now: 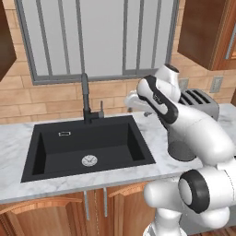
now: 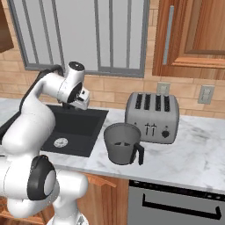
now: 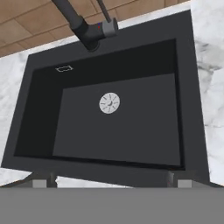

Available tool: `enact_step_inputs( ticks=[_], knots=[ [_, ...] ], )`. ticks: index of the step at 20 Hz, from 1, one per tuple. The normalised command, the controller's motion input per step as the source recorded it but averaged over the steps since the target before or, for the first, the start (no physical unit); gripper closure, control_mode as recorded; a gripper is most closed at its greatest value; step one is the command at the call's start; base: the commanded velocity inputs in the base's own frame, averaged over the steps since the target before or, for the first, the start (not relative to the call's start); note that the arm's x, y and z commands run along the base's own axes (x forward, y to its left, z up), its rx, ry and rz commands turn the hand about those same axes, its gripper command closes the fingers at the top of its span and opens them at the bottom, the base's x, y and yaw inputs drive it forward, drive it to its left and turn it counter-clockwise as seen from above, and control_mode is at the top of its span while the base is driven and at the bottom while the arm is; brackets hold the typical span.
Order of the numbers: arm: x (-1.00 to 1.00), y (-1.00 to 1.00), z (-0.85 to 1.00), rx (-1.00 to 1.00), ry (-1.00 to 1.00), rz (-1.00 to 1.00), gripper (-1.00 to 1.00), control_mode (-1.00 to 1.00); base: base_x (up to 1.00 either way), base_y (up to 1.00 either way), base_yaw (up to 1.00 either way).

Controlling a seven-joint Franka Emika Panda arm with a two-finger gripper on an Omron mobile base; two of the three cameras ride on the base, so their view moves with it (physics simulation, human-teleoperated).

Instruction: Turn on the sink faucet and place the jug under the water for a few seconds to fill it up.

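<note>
A white marble counter point(image 1: 14, 152) under a brick wall holds the large black rectangular sink point(image 1: 138, 143), dry around its silver drain, with the tall slim dark grey faucet point(image 1: 85, 99) behind it. From the right, the dark grey translucent jug point(image 2: 121, 145) stands empty beside the silver toaster point(image 2: 151, 115); it looks light, rigid and slick, best taken by its black handle. The hand camera hovers above the basin, gripper point(image 3: 109, 183) fingers spread wide, empty.
</note>
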Motion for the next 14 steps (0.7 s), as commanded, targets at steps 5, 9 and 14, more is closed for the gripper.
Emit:
enact_step_inputs(
  ticks=[5, 9, 14],
  knots=[
    [0.57, 0.32, -0.28, 0.08, -0.01, 0.00, -1.00, -1.00, 0.00, 0.00, 0.00],
    [0.57, 0.18, -0.19, 0.11, -0.01, 0.00, -1.00, -1.00, 0.00, 0.00, 0.00],
    [0.43, 0.01, -0.10, 0.12, 0.00, 0.00, -1.00, -1.00, 0.00, 0.00, 0.00]
  ],
)
